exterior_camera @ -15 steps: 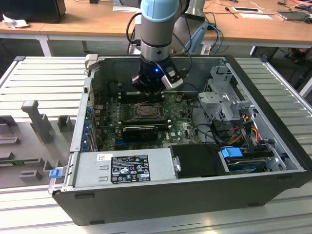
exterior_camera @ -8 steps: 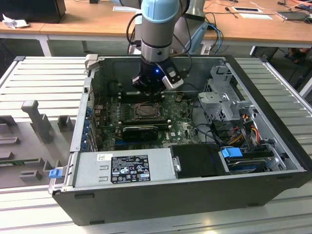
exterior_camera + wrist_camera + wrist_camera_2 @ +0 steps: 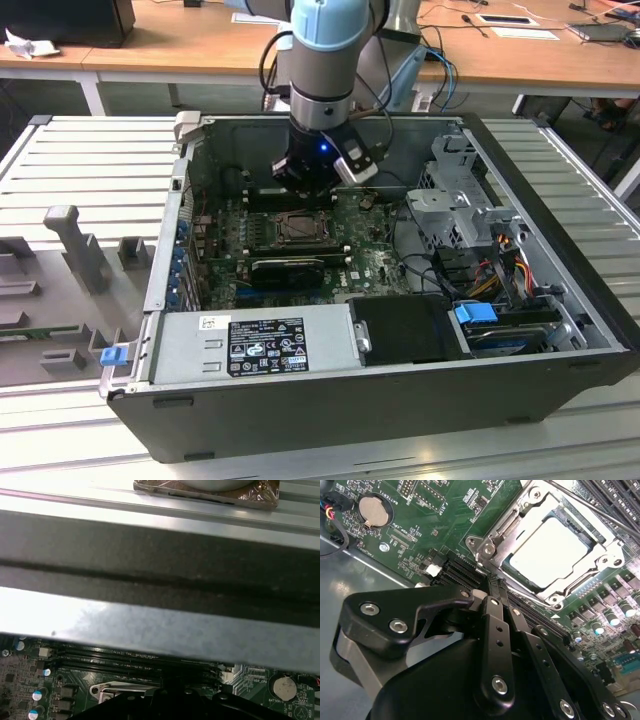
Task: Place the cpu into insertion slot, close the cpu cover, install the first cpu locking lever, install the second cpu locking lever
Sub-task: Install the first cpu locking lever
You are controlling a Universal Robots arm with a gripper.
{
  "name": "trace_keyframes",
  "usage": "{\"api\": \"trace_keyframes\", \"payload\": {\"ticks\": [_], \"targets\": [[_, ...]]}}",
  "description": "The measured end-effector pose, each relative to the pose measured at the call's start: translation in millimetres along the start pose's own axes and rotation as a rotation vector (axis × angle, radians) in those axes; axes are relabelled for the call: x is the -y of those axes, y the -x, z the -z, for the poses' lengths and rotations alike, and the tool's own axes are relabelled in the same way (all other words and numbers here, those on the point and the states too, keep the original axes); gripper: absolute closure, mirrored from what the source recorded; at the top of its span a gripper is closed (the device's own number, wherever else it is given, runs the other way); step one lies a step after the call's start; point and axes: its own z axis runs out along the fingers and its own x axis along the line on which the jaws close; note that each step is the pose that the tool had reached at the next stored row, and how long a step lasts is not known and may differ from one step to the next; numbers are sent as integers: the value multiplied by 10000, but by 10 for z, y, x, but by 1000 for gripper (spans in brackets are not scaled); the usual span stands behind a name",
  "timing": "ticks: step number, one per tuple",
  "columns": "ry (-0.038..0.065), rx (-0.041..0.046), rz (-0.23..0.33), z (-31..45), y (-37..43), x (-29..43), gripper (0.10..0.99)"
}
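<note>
The chip [image 3: 551, 552] already sits in its socket [image 3: 485, 555] near the middle of the motherboard [image 3: 445, 510], with the cover frame [image 3: 580, 587] lying down around it. So the lever steps look to be in hand. The claw [image 3: 495, 587] hovers just beside the socket, clenched and empty. Next calls for catching a thin lever [image 3: 590, 505] precisely.

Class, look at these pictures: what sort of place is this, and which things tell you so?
Probably a robotics lab or workshop: a robot arm reaches into an open computer case on a slatted metal workbench, with wooden desks behind.
</note>
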Motion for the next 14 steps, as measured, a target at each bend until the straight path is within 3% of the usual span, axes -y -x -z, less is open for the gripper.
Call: {"api": "trace_keyframes", "payload": {"ticks": [8, 14], "targets": [[-8, -5, 32, -42, 25, 9, 980], [-6, -4, 33, -19, 27, 5, 980]]}}
